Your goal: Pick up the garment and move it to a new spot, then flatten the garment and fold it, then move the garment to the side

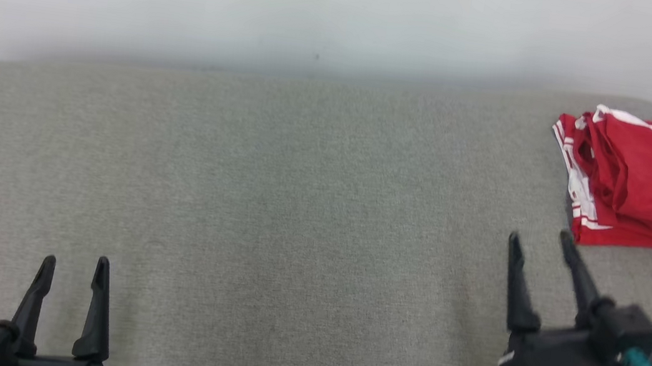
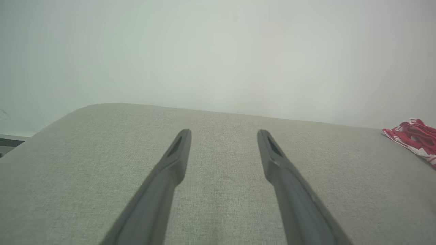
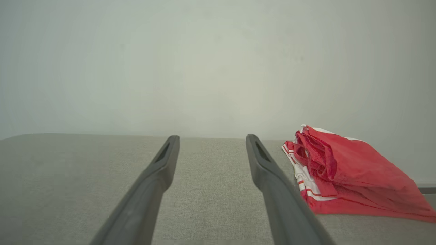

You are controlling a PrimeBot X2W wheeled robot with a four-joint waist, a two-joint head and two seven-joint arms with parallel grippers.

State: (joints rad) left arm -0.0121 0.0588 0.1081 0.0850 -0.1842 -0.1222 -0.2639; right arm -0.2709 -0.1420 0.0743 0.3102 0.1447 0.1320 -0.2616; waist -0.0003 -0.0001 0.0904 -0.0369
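Nearest me, low on my left, my left gripper (image 1: 76, 260) hovers over the grey fabric surface (image 1: 298, 204), fingers spread apart and empty. Farther ahead on my right, my right gripper (image 1: 539, 236) is spread wide too, holding nothing, its tips just short of the red garment (image 1: 647, 181). That lies folded, white-striped, at the far right corner; any print on it is unreadable. Behind stands a pale wall (image 1: 323, 12).

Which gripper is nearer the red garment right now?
The right gripper: its open jaws stand close to the near edge of the red garment. The left gripper, also open, sits far away across the grey surface.
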